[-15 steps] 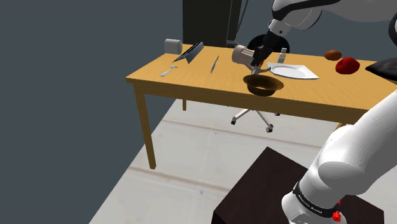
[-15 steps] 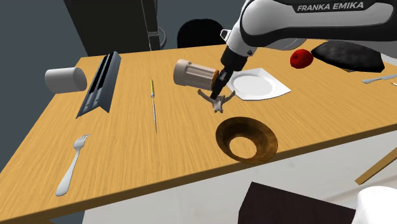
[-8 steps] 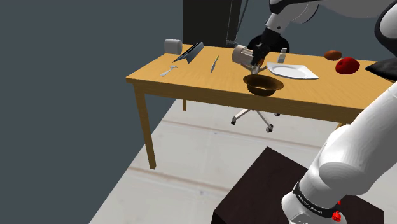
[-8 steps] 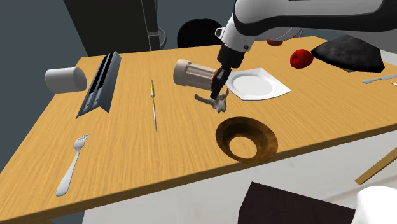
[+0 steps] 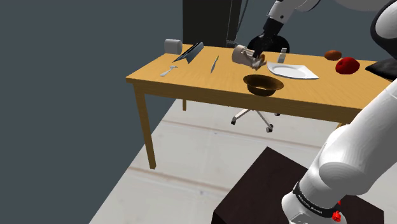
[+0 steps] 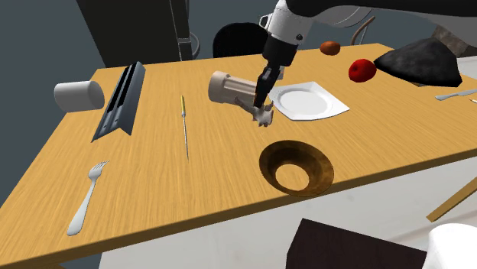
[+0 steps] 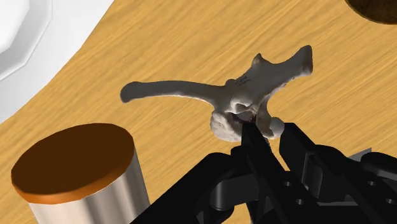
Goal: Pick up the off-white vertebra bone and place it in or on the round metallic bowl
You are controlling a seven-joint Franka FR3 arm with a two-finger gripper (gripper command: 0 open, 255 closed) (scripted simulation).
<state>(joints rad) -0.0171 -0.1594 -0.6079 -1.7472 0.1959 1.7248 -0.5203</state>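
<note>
The off-white vertebra bone (image 7: 245,92) hangs above the wooden table (image 6: 191,191), clasped at its knobby body by my black gripper (image 7: 261,130), which is shut on it. In the second exterior view the bone (image 6: 264,115) is under the gripper (image 6: 262,105), lifted beside the lying jar (image 6: 229,89) and above the table between the jar and the white plate (image 6: 306,102). The round dark brown bowl (image 6: 296,168) stands on the table nearer the front edge. From the shoulder camera the gripper (image 5: 258,56) holds the bone (image 5: 259,62) above and behind the bowl (image 5: 263,84).
A fork (image 6: 84,200), a thin rod (image 6: 184,124), a dark flat block (image 6: 122,99) and a white cup (image 6: 78,95) lie on the second exterior view's left. Red fruits (image 6: 362,70) and a dark cloth (image 6: 424,63) are to the right. An office chair (image 5: 254,118) stands under the table.
The gripper has lifted the bone a little higher, still between the jar and plate.
</note>
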